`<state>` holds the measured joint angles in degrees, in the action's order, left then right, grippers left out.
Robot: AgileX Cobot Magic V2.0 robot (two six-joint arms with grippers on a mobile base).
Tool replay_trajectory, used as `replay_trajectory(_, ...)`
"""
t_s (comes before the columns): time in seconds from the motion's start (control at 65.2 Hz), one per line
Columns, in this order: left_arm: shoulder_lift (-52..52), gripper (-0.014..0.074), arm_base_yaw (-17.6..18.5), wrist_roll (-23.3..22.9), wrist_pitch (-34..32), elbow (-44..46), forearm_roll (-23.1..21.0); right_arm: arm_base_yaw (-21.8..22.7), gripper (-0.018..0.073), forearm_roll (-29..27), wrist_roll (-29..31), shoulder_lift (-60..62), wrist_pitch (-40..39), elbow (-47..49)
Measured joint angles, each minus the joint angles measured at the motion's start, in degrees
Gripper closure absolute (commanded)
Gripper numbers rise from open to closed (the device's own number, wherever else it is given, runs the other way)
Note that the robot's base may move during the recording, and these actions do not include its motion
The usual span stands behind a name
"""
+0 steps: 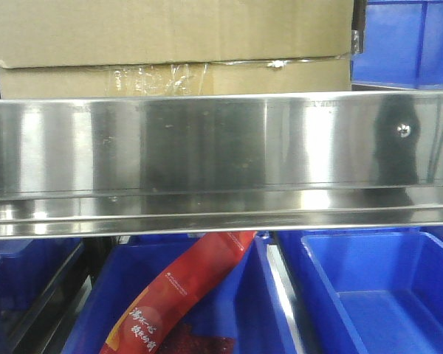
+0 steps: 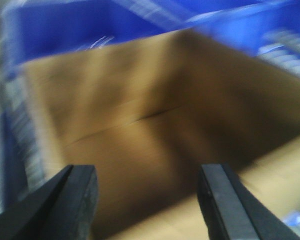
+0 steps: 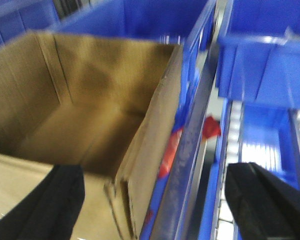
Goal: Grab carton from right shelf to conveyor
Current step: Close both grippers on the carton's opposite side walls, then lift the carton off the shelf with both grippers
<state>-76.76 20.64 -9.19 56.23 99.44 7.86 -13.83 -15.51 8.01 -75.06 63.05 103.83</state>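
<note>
The shelf (image 1: 221, 214) is spread across the whole front view and is fronted by a wide polished steel rail (image 1: 207, 147). The carton (image 1: 170, 44) is set on the level above that rail, with a blue bin (image 1: 406, 40) just beside it on the right. In both wrist views the carton is seen from above, open at the top, with its brown inner walls and floor exposed. Two lower bins (image 1: 369, 295) are held under the rail.

The left gripper (image 2: 147, 202) is held over the carton's open inside, its jaws spread apart and nothing grasped; this view is blurred. The right gripper (image 3: 157, 202) is held over one side wall of the carton, its jaws released wide, and the wall's top edge is seen between them, ungripped.

A red packet (image 1: 181, 295) is laid aslant in the left lower bin. Wrinkled clear tape (image 1: 159, 74) is stuck along the carton's seam just above the rail. One small screw (image 1: 403, 130) is set near the rail's right end.
</note>
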Motion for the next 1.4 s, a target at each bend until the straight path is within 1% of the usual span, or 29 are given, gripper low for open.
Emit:
replay_trajectory(0.046,-2.2,0.0246,0.0,-2.5,2.5,2.7,2.0,0.0,0.0095,0.1,0.0,-3.2,2.6,3.7)
replay_trajectory(0.107,-4.8,0.0246,0.0,-4.4,4.6,6.5,4.1,0.0,0.0095,0.5,0.0,-7.1,4.9,8.7)
replay_trajectory(0.153,-6.4,0.0246,0.0,-4.9,5.3,8.4,4.8,-0.1,0.0095,0.6,0.0,-10.0,6.0,12.5)
replay_trajectory(0.322,-13.0,0.0246,-0.1,-6.6,6.7,13.8,5.7,-1.4,0.0095,0.9,-0.2,-19.7,7.4,20.6)
replay_trajectory(0.43,-15.8,0.0246,-1.7,-8.1,7.8,14.1,5.8,-2.4,0.0095,0.9,-0.2,-23.7,7.6,21.9)
replay_trajectory(0.629,-20.4,0.0246,-4.3,-8.6,8.7,14.4,6.5,-2.7,0.0095,0.9,-0.2,-29.6,7.7,22.2)
replay_trajectory(0.813,-23.1,0.0246,-4.8,-8.6,9.4,14.4,7.0,-2.7,0.0099,0.6,-0.2,-32.8,6.9,22.2)
replay_trajectory(0.844,-23.5,0.0246,-4.8,-8.7,9.4,14.4,7.1,-2.7,0.0122,0.5,-0.2,-33.1,6.9,22.2)
replay_trajectory(0.874,-23.8,0.0247,-4.8,-8.7,9.4,14.4,7.1,-2.7,0.0164,0.4,-0.2,-33.6,6.9,22.2)
replay_trajectory(0.936,-24.2,0.0263,-4.8,-8.7,9.4,14.4,7.2,-2.7,0.0274,0.3,-0.2,-34.2,6.8,22.2)
replay_trajectory(0.997,-24.6,0.0309,-4.8,-8.8,10.0,14.4,7.2,-2.7,0.0440,0.2,-0.2,-34.7,6.8,22.2)
replay_trajectory(1.013,-24.7,0.0337,-4.8,-8.8,10.2,14.5,7.2,-2.7,0.0500,0.2,-0.2,-34.8,6.8,22.2)
replay_trajectory(1.028,-24.8,0.0359,-4.8,-8.8,10.3,14.5,7.2,-2.7,0.0520,-0.1,-0.2,-34.8,6.8,22.2)
replay_trajectory(1.059,-24.9,0.0410,-4.8,-8.8,10.5,14.5,7.2,-2.7,0.0599,-0.4,-0.2,-35.0,6.7,22.2)
replay_trajectory(1.074,-25.0,0.0437,-4.8,-8.9,10.6,14.6,7.1,-2.9,0.0656,-0.7,-0.2,-35.0,6.7,22.3)
replay_trajectory(1.089,-25.0,0.0467,-4.8,-8.9,10.6,14.6,7.0,-2.9,0.0665,-0.8,-0.3,-35.0,6.7,22.3)
replay_trajectory(1.12,-25.1,0.0549,-4.8,-9.1,10.6,14.7,6.7,-3.0,0.0637,-0.7,-0.3,-35.0,6.7,22.3)
replay_trajectory(1.135,-25.1,0.0566,-4.8,-9.3,10.7,14.7,6.8,-3.0,0.0626,-0.7,-0.4,-35.0,6.7,22.4)
replay_trajectory(1.166,-25.1,0.0632,-4.8,-9.8,10.7,14.7,6.8,-3.0,0.0617,-0.9,-0.6,-35.0,6.7,22.3)
replay_trajectory(1.181,-25.1,0.0641,-4.8,-9.8,10.7,14.8,6.8,-3.0,0.0617,-0.9,-0.6,-35.0,6.7,22.3)
replay_trajectory(1.212,-25.1,0.0608,-4.8,-10.1,10.9,14.9,6.8,-3.0,0.0620,-0.9,-0.7,-35.0,6.7,22.3)
replay_trajectory(1.243,-25.1,0.0596,-4.8,-10.2,10.9,15.1,6.8,-3.0,0.0625,-0.9,-0.9,-35.0,6.7,22.3)
replay_trajectory(1.396,-25.1,0.0610,-4.8,-10.3,13.1,17.1,6.8,-3.0,0.0628,-0.9,-0.9,-34.3,6.9,22.3)
